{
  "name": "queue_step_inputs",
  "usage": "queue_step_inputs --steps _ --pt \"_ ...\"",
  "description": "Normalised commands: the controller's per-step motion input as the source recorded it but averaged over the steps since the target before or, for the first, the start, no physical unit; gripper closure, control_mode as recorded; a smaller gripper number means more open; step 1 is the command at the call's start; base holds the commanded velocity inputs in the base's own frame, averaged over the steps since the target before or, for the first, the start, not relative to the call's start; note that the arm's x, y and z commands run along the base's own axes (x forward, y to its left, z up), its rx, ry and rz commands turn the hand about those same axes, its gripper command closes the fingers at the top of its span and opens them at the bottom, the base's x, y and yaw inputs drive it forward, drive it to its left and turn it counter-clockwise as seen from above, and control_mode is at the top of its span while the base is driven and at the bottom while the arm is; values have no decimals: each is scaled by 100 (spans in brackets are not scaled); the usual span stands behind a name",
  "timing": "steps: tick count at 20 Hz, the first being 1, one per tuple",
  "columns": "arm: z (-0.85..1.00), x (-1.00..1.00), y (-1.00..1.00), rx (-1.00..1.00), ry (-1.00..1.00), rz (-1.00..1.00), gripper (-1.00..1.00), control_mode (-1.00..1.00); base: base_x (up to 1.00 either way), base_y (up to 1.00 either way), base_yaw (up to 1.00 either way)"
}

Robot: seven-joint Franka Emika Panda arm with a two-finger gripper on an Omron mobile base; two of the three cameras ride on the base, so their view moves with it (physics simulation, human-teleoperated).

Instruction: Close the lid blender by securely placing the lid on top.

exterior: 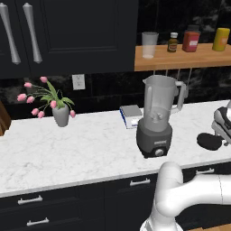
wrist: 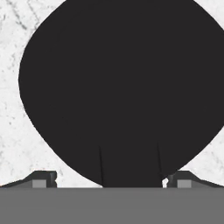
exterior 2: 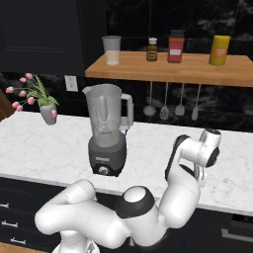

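Black and matte, the lid (wrist: 118,87) lies flat on the white marble surface (wrist: 13,144) directly under the hand (wrist: 111,179). Its rounded edge leaves pale stone showing at both sides and in the upper corners, and its small tab reaches down between the fingertips (wrist: 43,178). The two tips stand well apart, one on each side of the tab, so the hand is spread wide and grasps nothing; whether the tips touch the disc cannot be told.

From the left base camera the lid (exterior: 209,140) sits to the right of the blender (exterior: 158,118), apart from it, with bare stone between them. The hand (exterior: 223,126) hangs just over the lid's right edge. The blender's translucent jar stands upright on its dark base, its rim uncovered and its handle turned to the right. A small book-like box (exterior: 131,116) rests just behind the blender's left side. Farther left, a vase of pink flowers (exterior: 57,108) stands well clear. A wooden shelf (exterior 2: 168,69) with a glass (exterior 2: 111,49) and jars hangs above the jar's rim.
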Motion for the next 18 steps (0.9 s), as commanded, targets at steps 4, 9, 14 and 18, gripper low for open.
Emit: queue_step_inputs --steps 4,9,14,18 --pt "-9 0 0 0 0 0 -100 -100 0 0 0" --pt "-5 0 0 0 0 0 -100 -100 0 0 0" --pt "-5 9 5 0 0 0 100 -100 0 0 0" --pt "-1 9 1 0 4 0 100 -100 0 0 0"
